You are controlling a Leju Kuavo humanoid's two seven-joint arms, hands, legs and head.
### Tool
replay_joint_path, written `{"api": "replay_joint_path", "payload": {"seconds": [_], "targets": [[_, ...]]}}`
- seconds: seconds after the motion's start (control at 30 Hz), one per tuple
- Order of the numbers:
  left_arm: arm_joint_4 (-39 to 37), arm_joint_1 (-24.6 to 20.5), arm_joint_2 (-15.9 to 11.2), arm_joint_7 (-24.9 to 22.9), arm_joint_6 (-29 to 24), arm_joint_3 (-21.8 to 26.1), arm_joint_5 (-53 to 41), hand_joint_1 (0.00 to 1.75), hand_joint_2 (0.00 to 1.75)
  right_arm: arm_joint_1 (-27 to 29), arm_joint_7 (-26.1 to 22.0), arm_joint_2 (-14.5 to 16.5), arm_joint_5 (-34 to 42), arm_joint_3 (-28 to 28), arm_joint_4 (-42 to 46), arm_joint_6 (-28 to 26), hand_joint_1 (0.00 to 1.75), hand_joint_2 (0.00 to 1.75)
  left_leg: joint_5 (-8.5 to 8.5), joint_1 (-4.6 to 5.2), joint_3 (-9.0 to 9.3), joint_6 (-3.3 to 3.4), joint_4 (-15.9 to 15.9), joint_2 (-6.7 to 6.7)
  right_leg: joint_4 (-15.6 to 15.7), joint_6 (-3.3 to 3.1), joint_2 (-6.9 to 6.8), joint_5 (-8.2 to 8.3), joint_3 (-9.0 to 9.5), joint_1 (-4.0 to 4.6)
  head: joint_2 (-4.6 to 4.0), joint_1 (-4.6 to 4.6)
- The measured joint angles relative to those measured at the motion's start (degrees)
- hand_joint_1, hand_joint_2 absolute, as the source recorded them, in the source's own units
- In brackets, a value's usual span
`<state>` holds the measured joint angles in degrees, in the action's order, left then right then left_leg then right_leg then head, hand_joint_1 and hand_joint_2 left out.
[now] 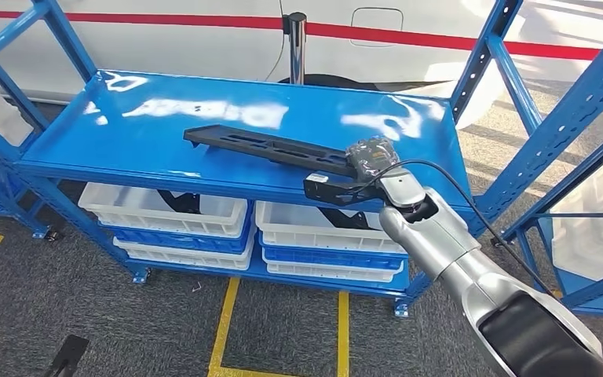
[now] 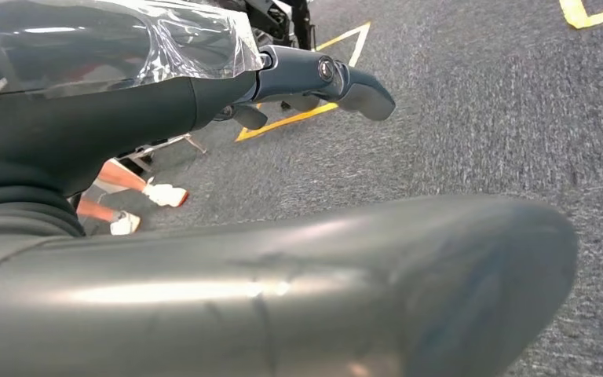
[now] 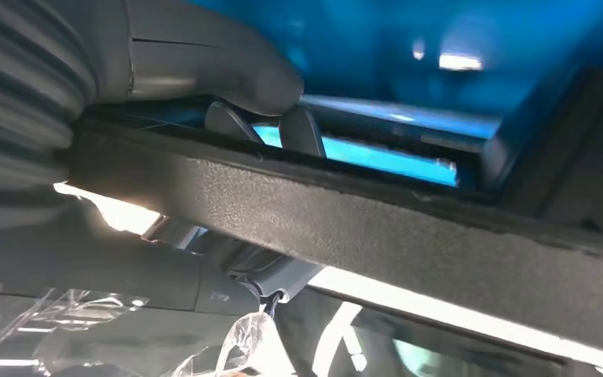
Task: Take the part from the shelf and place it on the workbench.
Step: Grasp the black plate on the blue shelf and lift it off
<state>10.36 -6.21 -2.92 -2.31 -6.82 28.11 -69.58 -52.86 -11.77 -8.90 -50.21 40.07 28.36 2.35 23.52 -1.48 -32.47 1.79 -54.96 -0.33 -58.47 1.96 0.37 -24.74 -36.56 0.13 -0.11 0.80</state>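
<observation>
The part (image 1: pixel 267 147) is a long, flat black bar with slots, lying slantwise on the blue shelf (image 1: pixel 126 133). My right hand (image 1: pixel 369 161), wrapped in clear plastic, grips the bar's near right end at the shelf's front edge. In the right wrist view the grey thumb (image 3: pixel 228 67) lies on one side of the part's black edge (image 3: pixel 377 232) and dark fingers (image 3: pixel 302 129) curl behind it. My left hand (image 2: pixel 228 94) hangs over the grey carpet with its fingers stretched out and nothing in it.
White and blue bins (image 1: pixel 165 210) fill the shelf level below. Blue rack uprights (image 1: pixel 565 118) rise close on the right. A metal post (image 1: pixel 296 47) stands behind the shelf. Yellow lines (image 1: pixel 224 330) mark the carpet. A person's feet (image 2: pixel 153 195) show near my left hand.
</observation>
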Motion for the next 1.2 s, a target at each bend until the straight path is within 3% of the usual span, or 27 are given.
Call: {"api": "replay_joint_path", "payload": {"seconds": [0.1, 0.13, 0.17, 0.23, 0.3, 0.33, 0.47, 0.53, 0.6, 0.63, 0.67, 0.7, 0.77, 0.83, 0.97, 1.03, 1.1, 1.13, 1.17, 1.2], "targets": [[0.0, -0.1, 0.1, 0.0, 0.0, 0.0, 0.0, 0.00, 0.00, 0.3, -2.8, 0.3, 4.5, -1.1, 0.7, -0.4, 1.75, 1.75, 0.02, -0.06, 0.00, 0.38, 0.0, -0.02, -12.0, 0.62, -0.04, -5.22, -5.39, -0.27, 0.00, -0.08], [0.0, -0.1, 0.1, 0.0, 0.0, 0.0, 0.0, 0.00, 0.00, 0.4, -3.6, 0.4, 6.2, -1.5, 1.3, -0.1, 1.75, 1.75, 0.06, -0.09, 0.04, 0.39, 0.0, -0.05, -14.2, 0.71, -0.05, -5.57, -6.50, -0.35, 0.00, -0.08], [0.0, -0.1, 0.1, 0.1, 0.0, 0.0, 0.0, 0.00, 0.00, 0.5, -4.1, 0.5, 7.9, -2.1, 2.1, 0.4, 1.75, 1.75, 0.12, -0.13, 0.13, 0.36, 0.0, -0.10, -14.1, 0.74, -0.05, -4.82, -6.53, -0.43, 0.00, -0.08], [0.0, -0.1, 0.1, 0.3, 0.1, 0.0, 0.0, 0.00, 0.00, 0.5, -4.6, 0.7, 11.1, -3.1, 4.3, 1.9, 1.75, 1.75, 0.38, -0.23, 0.47, 0.12, 0.0, -0.25, -7.2, 0.63, -0.05, -0.84, -3.30, -0.61, 0.00, -0.09], [0.0, -0.1, 0.1, 0.8, 0.0, 0.1, 0.1, 0.00, 0.00, 0.6, -4.4, 1.0, 15.3, -4.2, 7.7, 4.1, 1.75, 1.75, 0.70, -0.08, 0.60, -0.39, -0.1, -0.40, 0.4, 0.41, 0.00, 1.88, 0.46, -0.57, 0.00, -0.10], [0.0, -0.2, 0.1, 1.2, -0.1, 0.1, 0.2, 0.00, 0.00, 0.7, -4.0, 1.1, 17.8, -4.8, 9.9, 5.4, 1.75, 1.75, 0.76, 0.01, 0.52, -0.68, -0.1, -0.44, 2.3, 0.28, 0.02, 2.22, 1.28, -0.50, 0.00, -0.10], [0.0, -0.1, 0.0, 2.8, -0.7, 0.3, 0.8, 0.00, 0.00, 1.5, -1.2, 1.5, 29.3, -7.1, 20.6, 10.1, 1.75, 1.75, 1.58, -0.23, -0.14, -1.90, -0.8, -0.34, 3.1, -0.87, -0.02, 2.03, 1.24, -0.40, 0.00, -0.03], [0.0, -0.2, 0.0, 3.2, -1.0, 0.3, 0.8, 0.00, 0.87, 1.6, -0.3, 1.5, 32.4, -8.3, 25.3, 11.1, 1.75, 1.75, 4.58, -0.27, -2.41, -2.33, -5.9, -0.12, 3.3, -1.46, -0.07, 2.06, 1.32, -0.59, 0.00, 0.08], [0.0, -0.1, -0.1, 3.7, -1.5, 0.3, 0.9, 0.00, 1.75, 2.2, -0.3, 1.5, 35.5, -9.5, 29.0, 11.9, 1.75, 1.75, 8.09, -0.21, -6.12, -2.60, -14.1, -0.06, 3.2, -1.75, -0.07, 1.99, 1.35, -0.49, 0.00, 0.15], [0.0, 0.0, -0.1, 4.2, -1.9, 0.3, 1.1, 0.00, 1.75, 2.6, 0.0, 1.5, 38.7, -10.1, 30.8, 12.5, 1.75, 1.75, 8.80, -0.19, -7.47, -2.64, -16.9, -0.06, 3.2, -1.80, -0.04, 1.95, 1.38, -0.42, 0.00, 0.15], [0.0, 0.1, -0.1, 4.9, -2.5, 0.4, 1.5, 0.00, 1.75, 3.1, 0.6, 1.5, 43.5, -10.7, 32.8, 13.3, 1.75, 1.75, 8.38, -0.18, -7.89, -2.59, -17.5, -0.06, 3.2, -1.82, 0.02, 1.92, 1.42, -0.37, 0.00, 0.16], [0.0, 0.1, -0.1, 5.8, -3.3, 0.5, 2.0, 0.00, 1.75, 3.6, 1.7, 1.4, 49.2, -11.5, 35.2, 14.1, 1.75, 1.75, 6.89, -0.18, -7.20, -2.47, -15.7, -0.05, 3.2, -1.81, 0.09, 1.90, 1.46, -0.34, 0.00, 0.17], [0.0, 0.1, -0.2, 7.8, -5.0, 0.9, 3.3, 0.00, 1.75, 4.4, 4.4, 1.3, 61.7, -13.5, 40.4, 15.1, 1.75, 1.75, 2.61, -0.11, -3.71, -2.02, -7.5, -0.04, 3.2, -1.69, 0.25, 1.81, 1.56, -0.25, 0.00, 0.18], [0.0, 0.2, -0.1, 10.0, -6.3, 1.5, 4.6, 0.00, 1.75, 5.9, 6.7, 1.2, 71.5, -15.8, 45.8, 15.3, 1.75, 1.75, 0.54, 0.12, -0.88, -1.59, -1.3, -0.06, 3.2, -1.42, 0.38, 1.75, 1.55, 0.05, 0.00, 0.15], [0.0, 0.3, 0.0, 16.0, -7.8, 3.0, 7.3, 0.00, 1.75, 12.4, 8.3, 0.7, 78.3, -19.1, 56.0, 13.8, 1.75, 1.75, 0.47, 0.06, 0.04, -0.75, 0.0, -0.18, 2.9, -0.58, 0.33, 1.11, 1.69, 0.25, 0.00, 0.07], [0.0, 0.2, 0.1, 18.9, -8.5, 3.8, 7.9, 0.00, 1.75, 15.9, 8.2, 0.3, 78.3, -20.2, 60.3, 12.6, 1.75, 1.75, 0.37, -0.15, 0.29, -0.08, 0.2, -0.15, -1.7, 0.04, 0.27, -1.93, -0.10, 0.08, 0.00, 0.01], [0.0, 0.1, 0.1, 20.5, -9.0, 4.3, 7.9, 0.00, 1.75, 19.4, 7.8, 0.1, 78.1, -21.0, 63.6, 11.7, 1.75, 1.75, 0.42, -0.13, 0.40, 0.28, 0.2, -0.11, -10.1, 0.44, 0.24, -5.93, -3.72, -0.07, 0.00, -0.03], [0.0, 0.1, 0.1, 21.1, -9.3, 4.4, 7.7, 0.00, 1.75, 21.0, 7.5, 0.0, 78.0, -21.3, 65.0, 11.4, 1.75, 1.75, 0.44, -0.13, 0.43, 0.31, 0.2, -0.09, -13.3, 0.56, 0.23, -6.96, -5.19, -0.15, 0.00, -0.04], [0.0, 0.0, 0.2, 21.6, -9.3, 4.5, 7.6, 0.00, 1.75, 22.6, 7.2, -0.1, 77.8, -21.5, 66.2, 11.2, 1.75, 1.75, 0.46, -0.15, 0.48, 0.31, 0.2, -0.09, -14.4, 0.63, 0.22, -6.84, -5.68, -0.24, 0.00, -0.04], [0.0, -0.2, 0.2, 22.3, -9.1, 4.6, 7.5, 0.00, 1.75, 23.9, 6.9, -0.1, 77.6, -21.7, 67.3, 11.0, 1.75, 1.75, 0.48, -0.17, 0.56, 0.29, 0.2, -0.11, -13.1, 0.65, 0.20, -5.69, -5.00, -0.35, 0.00, -0.04]]}}
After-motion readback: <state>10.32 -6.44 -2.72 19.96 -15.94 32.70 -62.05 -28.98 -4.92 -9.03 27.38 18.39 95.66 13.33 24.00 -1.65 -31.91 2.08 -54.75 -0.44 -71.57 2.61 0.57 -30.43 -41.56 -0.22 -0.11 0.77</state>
